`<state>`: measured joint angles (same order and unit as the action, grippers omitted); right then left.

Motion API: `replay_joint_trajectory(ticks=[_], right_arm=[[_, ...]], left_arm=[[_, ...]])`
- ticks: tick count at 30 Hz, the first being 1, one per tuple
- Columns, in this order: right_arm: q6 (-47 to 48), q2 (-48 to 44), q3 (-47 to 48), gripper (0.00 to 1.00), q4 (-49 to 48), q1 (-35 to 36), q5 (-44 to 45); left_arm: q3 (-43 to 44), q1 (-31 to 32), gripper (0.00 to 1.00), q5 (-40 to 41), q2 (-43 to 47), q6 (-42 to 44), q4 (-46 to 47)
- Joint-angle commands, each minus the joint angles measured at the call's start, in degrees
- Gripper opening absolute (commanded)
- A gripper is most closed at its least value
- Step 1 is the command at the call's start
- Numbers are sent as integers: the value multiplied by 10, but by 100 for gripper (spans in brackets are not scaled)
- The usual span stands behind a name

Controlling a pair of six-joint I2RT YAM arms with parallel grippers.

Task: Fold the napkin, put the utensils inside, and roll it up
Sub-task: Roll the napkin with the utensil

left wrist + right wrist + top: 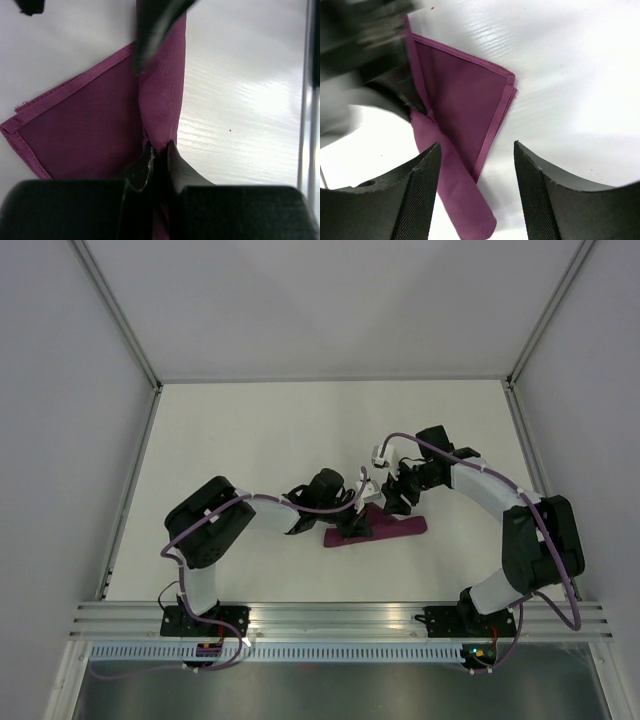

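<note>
Left gripper (160,147) pinches napkin (85,130); right gripper (476,145) seemingly clear.

Bright, even light; the white tabletop (250,430) carries only faint, soft shadows. Right of the left pincer (160,146), glare bleaches the surface. Up-left of the right pincer (476,145), the left pincer is smeared with blur, while the magenta-purple cloth napkin (460,95) beneath is sharp.
</note>
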<state>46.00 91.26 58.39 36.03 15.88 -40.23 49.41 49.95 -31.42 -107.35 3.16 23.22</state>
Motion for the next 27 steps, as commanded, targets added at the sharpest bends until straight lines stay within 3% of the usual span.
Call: replay_joint_trajectory(ticks=[1, 8, 14, 19, 27], right_arm=[[0, -60, -60, 65, -72, 3, -10], [29, -199, -222, 67, -168, 23, 39], [19, -267, -321, 67, -271, 124, 151], [13, -267, -342, 63, -315, 174, 190], [23, -231, -335, 52, -287, 210, 184]], left_arm=[[12, -26, 2, -60, -58, -44, -144], [64, -54, 2, -142, -125, -62, -205], [94, -64, 2, -174, -157, -75, -229], [114, -66, 2, -184, -180, -78, -263], [136, -70, 2, -188, -194, -86, -287]])
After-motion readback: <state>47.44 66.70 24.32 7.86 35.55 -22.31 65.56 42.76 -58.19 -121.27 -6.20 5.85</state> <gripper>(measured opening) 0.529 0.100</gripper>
